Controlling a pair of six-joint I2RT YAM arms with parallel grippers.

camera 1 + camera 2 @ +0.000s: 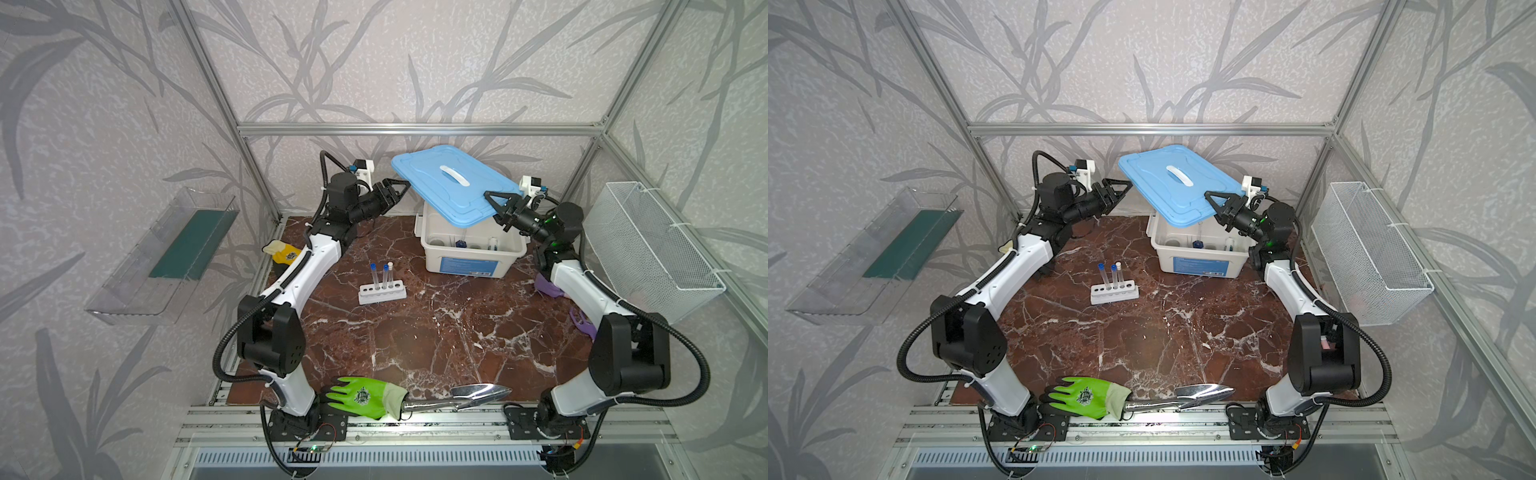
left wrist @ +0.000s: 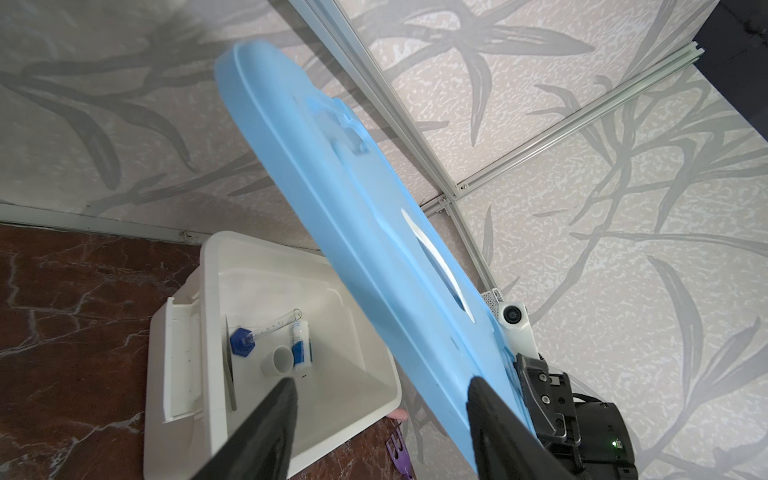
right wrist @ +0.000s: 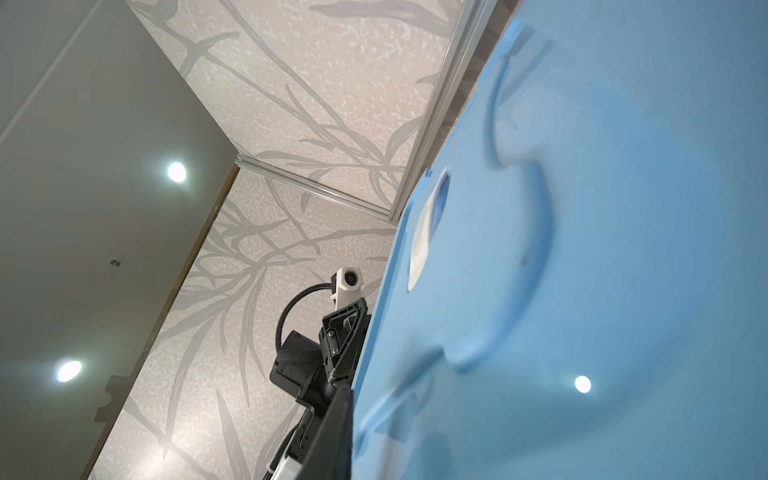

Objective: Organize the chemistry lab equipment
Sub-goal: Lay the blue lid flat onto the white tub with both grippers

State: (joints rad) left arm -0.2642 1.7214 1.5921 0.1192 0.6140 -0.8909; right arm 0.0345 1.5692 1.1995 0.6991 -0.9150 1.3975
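1. My right pincer (image 1: 492, 204) is clamped on the near right corner of the blue lid (image 1: 453, 183). It holds the lid tilted in the air over the white box (image 1: 471, 262), which stands open at the back of the counter (image 1: 436, 340).
2. My left pincer (image 1: 401, 191) sits at the lid's left edge with its jaws spread wide and grips nothing. I cannot tell if the edge touches a finger.
3. One part looks done to me: three capped tubes (image 1: 384, 272) stand upright in the white rack (image 1: 382, 294) mid-counter, and its other holes are empty.
4. The left wrist view shows what lies loose in the box: a blue-footed measuring cylinder, a small bottle (image 2: 301, 347), a little cup (image 2: 277, 360) and thin tweezers (image 2: 230, 374).
5. I judge the job to be about midway. If the box is the store, the rack must go in and the lid must go on.
6. The green glove (image 1: 361, 397) and the trowel (image 1: 478, 392) lie at the near edge, and they are not mine to sort.
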